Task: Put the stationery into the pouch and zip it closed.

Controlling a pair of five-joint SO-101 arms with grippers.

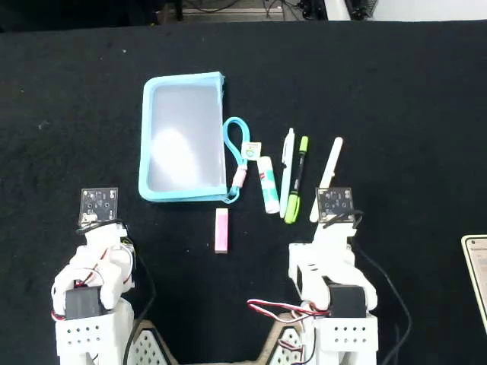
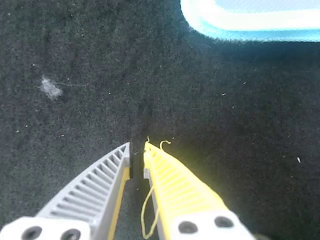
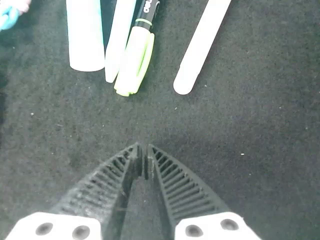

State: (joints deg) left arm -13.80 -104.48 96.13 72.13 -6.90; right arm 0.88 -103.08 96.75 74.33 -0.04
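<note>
We saw the pouch [image 1: 183,139] lying flat left of centre in the high view, its long axis running up the frame. It was pale blue with a clear panel and a blue loop [image 1: 237,137] at its right edge. Just right lay a glue stick [image 1: 268,185], white pen [image 1: 287,173], green highlighter [image 1: 297,180] and white stick [image 1: 328,176], all pointing roughly up-frame; a pink eraser [image 1: 221,230] lay below. The left gripper [image 2: 137,150] and right gripper [image 3: 143,150] were pinched together, empty, over the black cloth [image 1: 396,91].
</note>
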